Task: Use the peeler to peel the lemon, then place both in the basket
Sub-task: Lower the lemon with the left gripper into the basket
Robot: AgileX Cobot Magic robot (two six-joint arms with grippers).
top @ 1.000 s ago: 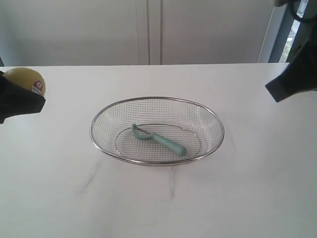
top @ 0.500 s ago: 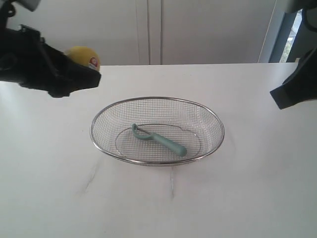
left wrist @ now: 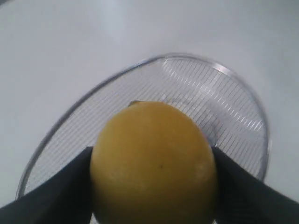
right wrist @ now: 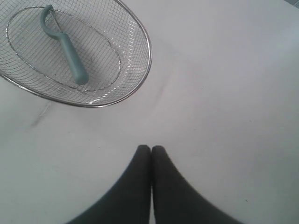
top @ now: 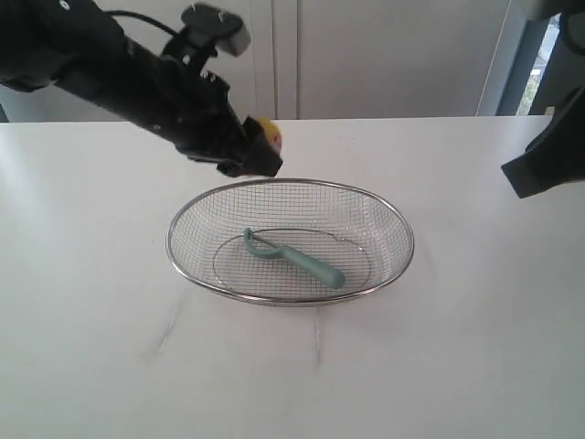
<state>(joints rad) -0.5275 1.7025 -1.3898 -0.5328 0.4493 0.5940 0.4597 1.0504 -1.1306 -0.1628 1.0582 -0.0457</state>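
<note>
My left gripper (top: 260,155) is shut on the yellow lemon (top: 270,133), held in the air just above the basket's far-left rim; a bit of its red sticker shows. In the left wrist view the lemon (left wrist: 154,161) fills the space between the two black fingers, with the mesh basket (left wrist: 243,93) below it. The silver wire basket (top: 384,215) sits mid-table. Inside it lies the teal-handled peeler (top: 297,260), also seen in the right wrist view as the peeler (right wrist: 67,49) in the basket (right wrist: 142,60). My right gripper (right wrist: 151,149) is shut on nothing, hanging above bare table to the right of the basket.
The white table (top: 457,366) stretches around the basket, with faint grey marks (top: 169,325) in front of it. A pale wall and a window strip (top: 535,64) stand behind. The right arm's dark body (top: 548,160) hangs at the right edge.
The left arm has swung from the far left edge to the right, carrying the lemon to just above the basket's far-left rim. The right arm and the peeler have stayed put.
</note>
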